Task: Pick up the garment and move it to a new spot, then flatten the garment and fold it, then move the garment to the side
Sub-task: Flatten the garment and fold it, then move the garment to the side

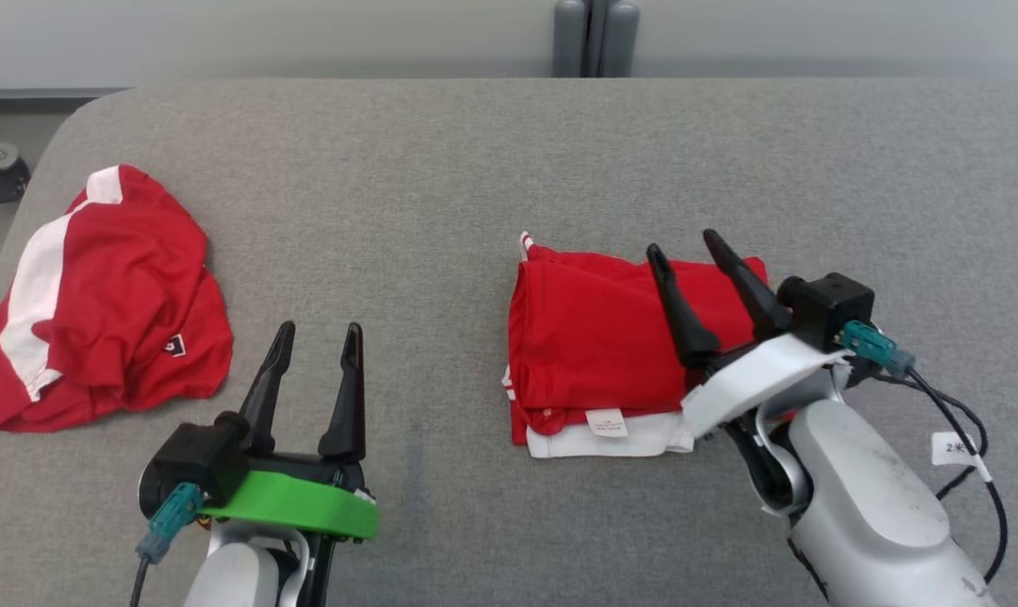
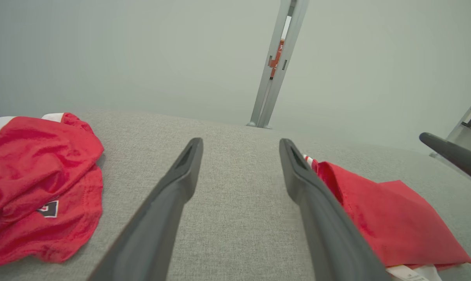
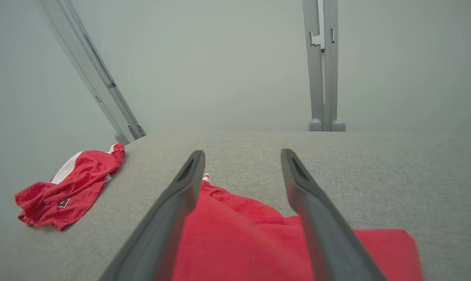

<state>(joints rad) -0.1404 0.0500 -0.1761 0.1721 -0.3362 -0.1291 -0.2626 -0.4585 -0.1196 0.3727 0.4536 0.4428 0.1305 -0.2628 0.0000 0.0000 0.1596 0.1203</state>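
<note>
**Folded red garment lies free beneath an open right claw**

The folded garment [image 1: 597, 337] is seen right of the middle of the table [image 1: 475, 169], nearer the near edge than the far one. It is a squarish red stack, with a white layer and a small white label [image 1: 606, 421] showing along its near side. The right claw [image 1: 682, 242] is held over the stack's right half with its fingers spread wide and nothing between them. Whether they touch the cloth cannot be told. The left claw [image 1: 320, 326] is likewise spread and empty, poised over bare table by the near edge. A second garment [image 1: 104, 295], red with a white stripe, is left crumpled by the left edge, well apart from the stack.

The cloth is judged to be light, thin and limp (a smooth sports knit, by the look of it). It is therefore likely to slide over itself, and the fold may be lost if only the top layer is taken. If the stack is to be moved aside, all layers should be pinched together at one edge, best at the near side where they end. Alternatively, two opposite edges could be taken by both claws and the stack kept low.
</note>
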